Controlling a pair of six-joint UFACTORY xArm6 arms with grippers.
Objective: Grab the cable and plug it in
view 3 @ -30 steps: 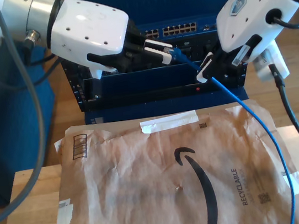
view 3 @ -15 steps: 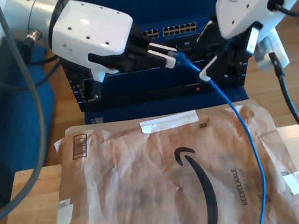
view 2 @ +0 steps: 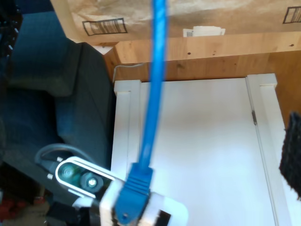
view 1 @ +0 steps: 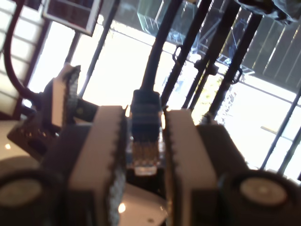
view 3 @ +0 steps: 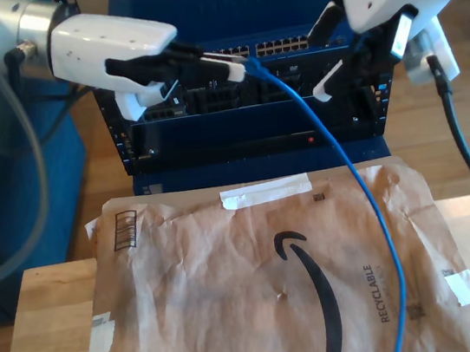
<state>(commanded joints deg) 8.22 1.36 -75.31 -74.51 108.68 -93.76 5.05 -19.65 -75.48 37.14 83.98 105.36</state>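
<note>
The cable [view 3: 338,161] is thin and bright blue. It hangs from its plug [view 3: 253,67] down over the paper mailer to the exterior view's bottom edge. My first gripper [view 3: 236,68] comes in from the exterior view's left and is shut on that plug, just in front of the switch's ports [view 3: 280,46]. In the first wrist view the plug [view 1: 145,141] sits pinched between two white fingers [view 1: 106,150]. My second gripper [view 3: 319,61] stands open at the exterior view's upper right, apart from the cable. The second wrist view looks along the cable [view 2: 157,70] to the held plug [view 2: 134,193].
A dark blue rack [view 3: 212,140] holds the switch behind the table. A brown paper mailer [view 3: 234,290] covers most of the wooden table [view 3: 48,342]. Thick grey robot cables hang at both sides of the exterior view.
My second gripper has let go of the cable and lifted away, open. My first gripper has moved toward the exterior view's left and up with the plug, and the cable has swung left.
</note>
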